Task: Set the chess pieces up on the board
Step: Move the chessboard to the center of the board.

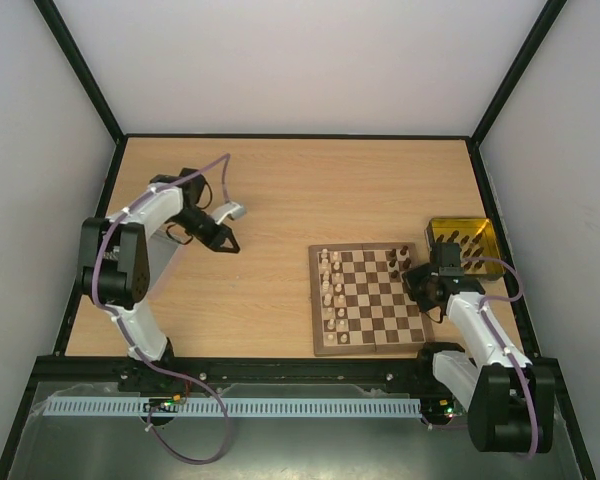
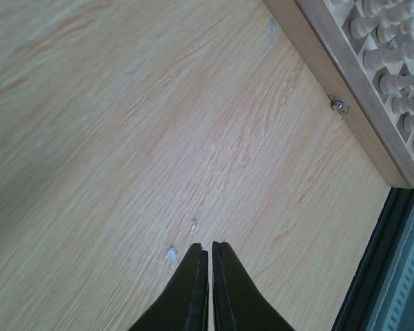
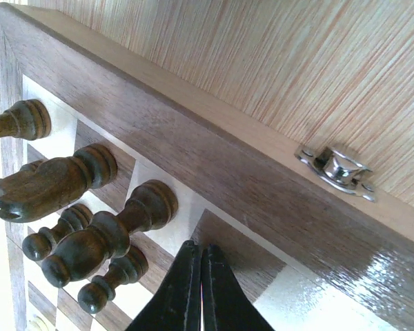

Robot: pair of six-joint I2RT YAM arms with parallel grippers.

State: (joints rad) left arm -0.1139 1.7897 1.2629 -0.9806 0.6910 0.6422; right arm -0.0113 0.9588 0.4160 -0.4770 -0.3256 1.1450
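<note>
Right jaws were shut and empty, low over the board [image 3: 193, 145]. Dark chess pieces [image 3: 103, 238] just left of them could get bumped over. Left jaws were shut too.

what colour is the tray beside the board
Yellow and see-through; the tray shows best in the top external view.

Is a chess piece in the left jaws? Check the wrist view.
No, the left jaws are closed with nothing between them, over the table.

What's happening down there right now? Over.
Left gripper shut, empty, over table. Right gripper shut, empty, over board beside dark pieces. More in yellow tray. Nothing blocking.
</note>
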